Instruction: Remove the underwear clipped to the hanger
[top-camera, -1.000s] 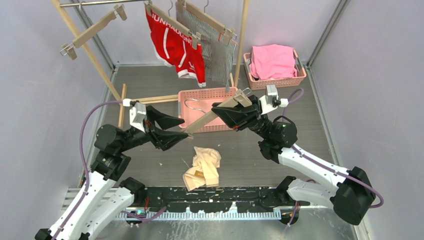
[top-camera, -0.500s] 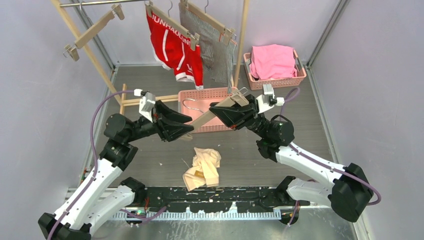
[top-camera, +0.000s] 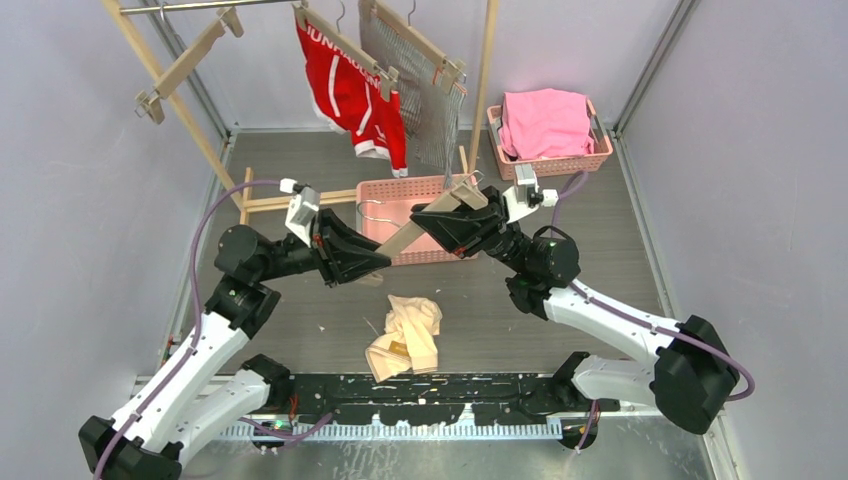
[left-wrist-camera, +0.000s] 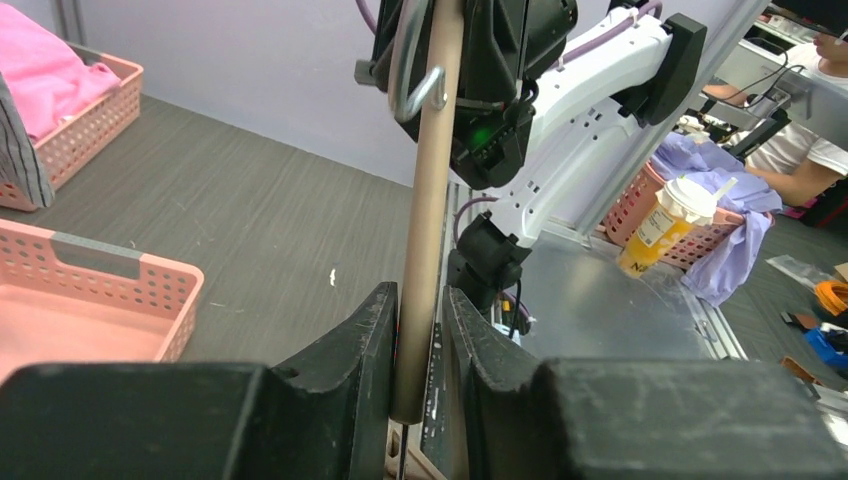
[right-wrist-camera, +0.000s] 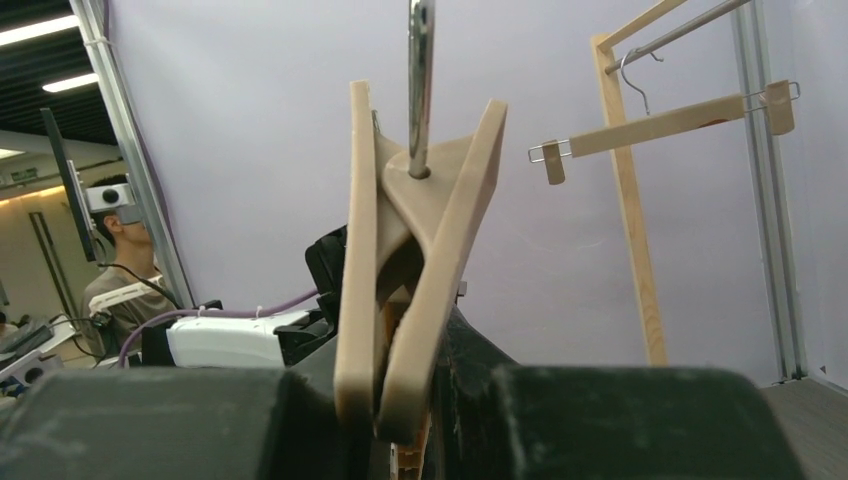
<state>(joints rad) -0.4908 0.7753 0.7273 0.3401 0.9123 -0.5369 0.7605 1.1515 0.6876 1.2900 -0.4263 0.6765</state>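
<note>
On the near tabletop (top-camera: 300, 320) the peach briefs (top-camera: 405, 335) lie crumpled and free, so the 1st piece is done. Just beyond and above them, both arms meet on a bare wooden hanger (top-camera: 402, 243), held slanted over the near pink basket (top-camera: 440, 256). Gripping its middle, right by the hook (right-wrist-camera: 420, 80), is the right tool (top-camera: 425, 222), clamped tight. At the bar's low end the left tool (top-camera: 378, 262) straddles the wood. In the wrist view its fingers (left-wrist-camera: 350, 380) hug the bar w/ a thin gap on one side, so can't tell if it's truly pinching yet. Farther back, the red briefs (top-camera: 352, 95) and striped briefs (top-camera: 420, 100) hang clipped under the rail (top-camera: 200, 6), beside an empty hanger (top-camera: 185, 62). A pink cloth (top-camera: 545, 122) sits in the far basket (top-camera: 560, 166).

Step in hand, prob.: pass the bare hanger over or drop it in the near basket. To do it well, left should close fully on the bar before right lets go, else the hanger tips and may land outside. Keep it over the basket, lower, then release. Mind the hook, which could snag on the rim.

Vs 1 s ago: left tool was wide open and short of the bar's end; now it's moved in & narrowed round it. Right arm + hanger edged slightly left. All 3 briefs lie as before.
</note>
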